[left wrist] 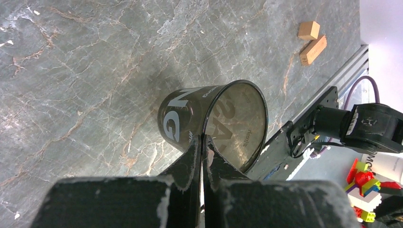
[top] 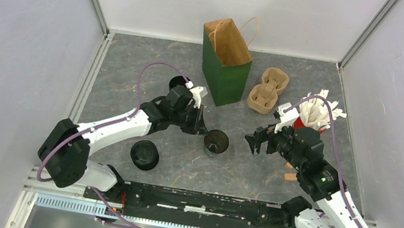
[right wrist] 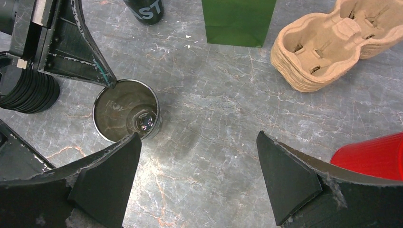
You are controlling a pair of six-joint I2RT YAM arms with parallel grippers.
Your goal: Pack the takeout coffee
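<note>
A stack of round black lids lies nearest the arm bases, on the left arm's side.

Farther in, at mid-table, the open cup stands upright and lidless, its long axis vertical and its mouth facing up. The left gripper has it. In the left wrist view the fingers are pressed together on the rim with the thin wall between them, one inside and one outside.

The right gripper holds nothing, and its jaws stand spread wide. The cup lies to its left, low and just off its left fingertip in the right wrist view, apart from it. The left arm is therefore the nearer one.

Beyond the cup stands the green paper bag, almost straight behind it, mouth up. A second black cup stands behind the left wrist. The pulp carrier and the red cup lie back right.

By my judgement the move turns on that line from cup to bag: lift, carry away from the bases, and lower from above. The bag stands much taller than the cup, and a rim pinch may let the cup tilt.
</note>
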